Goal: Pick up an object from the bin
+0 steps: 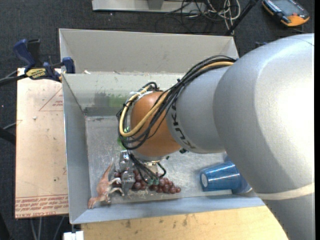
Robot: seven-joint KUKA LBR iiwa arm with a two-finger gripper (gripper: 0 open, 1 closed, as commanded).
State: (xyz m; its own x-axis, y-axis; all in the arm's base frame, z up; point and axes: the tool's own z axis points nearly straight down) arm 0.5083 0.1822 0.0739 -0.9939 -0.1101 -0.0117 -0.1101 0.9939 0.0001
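Three small things lie along the near wall of a grey metal bin (75, 149), all towards its front edge. At the far left, in the front left corner, is a tan toy animal (103, 188), a long-legged figurine lying on its side with its legs pointing towards the middle of the bin. Just to its right the gripper (127, 176) is down low over the bin floor, right where the animal's legs meet the left end of a bunch of dark red toy grapes (162, 186). Whether it is open or closed cannot be told from this angle, and nothing can be seen held in it. It is also unclear which of the two things it sits on. The grapes stretch rightward along the front wall. Above the gripper is the wrist's rounded orange cover (150, 124), looped with black and yellow cables (123, 119). Further right, well apart from the grapes, a blue plastic cup (220, 177) lies on its side, mouth facing right. The large grey arm (260, 99) reaches in from the right, covering the bin's right side.
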